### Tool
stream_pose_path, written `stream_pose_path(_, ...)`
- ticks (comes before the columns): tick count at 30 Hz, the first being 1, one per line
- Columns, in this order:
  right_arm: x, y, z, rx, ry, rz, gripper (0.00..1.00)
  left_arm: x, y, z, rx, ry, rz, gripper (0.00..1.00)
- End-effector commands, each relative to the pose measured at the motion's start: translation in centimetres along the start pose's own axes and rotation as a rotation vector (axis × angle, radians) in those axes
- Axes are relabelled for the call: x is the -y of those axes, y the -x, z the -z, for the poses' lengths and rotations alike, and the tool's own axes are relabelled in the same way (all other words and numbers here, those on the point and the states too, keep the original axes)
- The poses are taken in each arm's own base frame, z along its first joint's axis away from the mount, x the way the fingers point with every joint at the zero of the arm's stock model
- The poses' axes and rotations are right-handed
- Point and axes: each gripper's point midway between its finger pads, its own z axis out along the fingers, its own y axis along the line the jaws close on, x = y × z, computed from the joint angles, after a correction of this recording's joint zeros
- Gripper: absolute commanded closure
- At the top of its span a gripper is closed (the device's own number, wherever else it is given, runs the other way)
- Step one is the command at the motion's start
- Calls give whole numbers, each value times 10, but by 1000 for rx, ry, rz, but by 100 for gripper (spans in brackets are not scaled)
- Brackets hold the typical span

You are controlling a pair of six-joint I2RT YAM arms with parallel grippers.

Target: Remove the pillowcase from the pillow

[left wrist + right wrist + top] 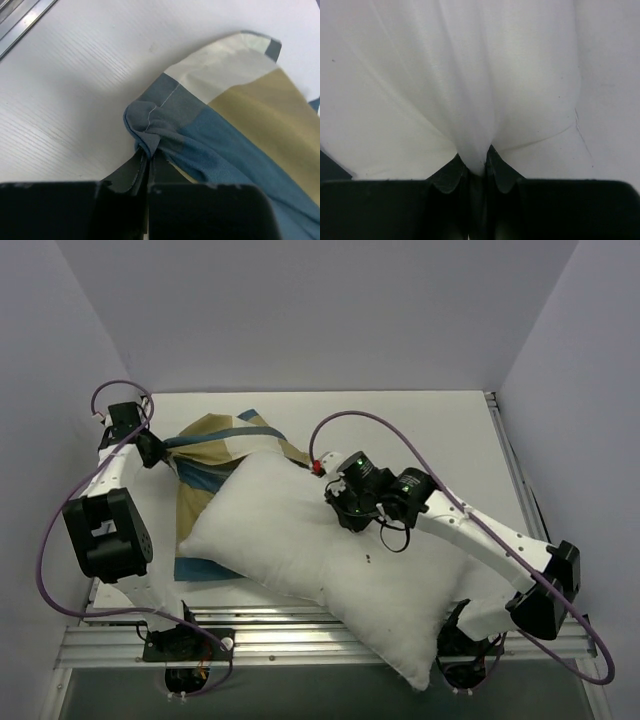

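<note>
The plain white pillow (330,560) lies diagonally across the table, from the back middle to the front right edge. The blue, tan and cream pillowcase (215,455) lies crumpled at the back left, partly under the pillow's left end. My left gripper (152,448) is shut on a blue corner of the pillowcase (150,130), pulled taut. My right gripper (345,508) is shut on a pinched fold of the pillow (475,100) on its upper side. Only the pillow's left end overlaps the pillowcase.
The white table (420,430) has a metal rail (300,640) along the front edge. Grey walls close in the left, back and right. Purple cables (400,435) loop above both arms. The pillow's front corner hangs over the front rail.
</note>
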Motion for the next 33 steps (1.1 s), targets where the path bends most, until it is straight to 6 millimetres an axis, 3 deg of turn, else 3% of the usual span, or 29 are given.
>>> stream_pose_path(1, 38, -8, 58, -3, -159, -89, 100, -8, 33, -8, 89, 40, 28, 98)
stream_pose_path(9, 87, 68, 147, 309, -350, -222, 100, -25, 15, -22, 42, 102, -3, 98)
stream_pose_path(12, 116, 83, 166, 361, -450, -282, 100, -27, 17, -17, 49, 113, -14, 98)
stream_pose_path(13, 127, 93, 180, 408, -483, -305, 100, -28, 18, -13, 52, 116, -19, 98)
stream_pose_path(15, 155, 96, 196, 440, -555, -362, 100, -29, 19, -8, 50, 119, -22, 98)
stream_pose_path(19, 187, 109, 223, 540, -626, -430, 100, -28, 16, 12, 39, 95, -11, 98)
stream_pose_path(22, 219, 102, 216, 537, -693, -497, 100, -26, 11, 33, 32, 63, -9, 98)
stream_pose_path(24, 236, 89, 198, 502, -721, -532, 100, -27, 8, 48, 24, 55, -22, 98)
stream_pose_path(25, 246, 90, 196, 537, -736, -560, 100, -25, 10, 65, 44, 28, -37, 98)
stream_pose_path(26, 259, 73, 179, 497, -739, -588, 100, -25, 11, 74, 56, 19, -47, 97)
stream_pose_path(29, 285, 59, 155, 483, -763, -678, 100, -26, 14, 107, 99, -10, -77, 93)
stream_pose_path(33, 295, 40, 99, 394, -715, -751, 100, -20, 8, 138, 113, -80, -102, 78)
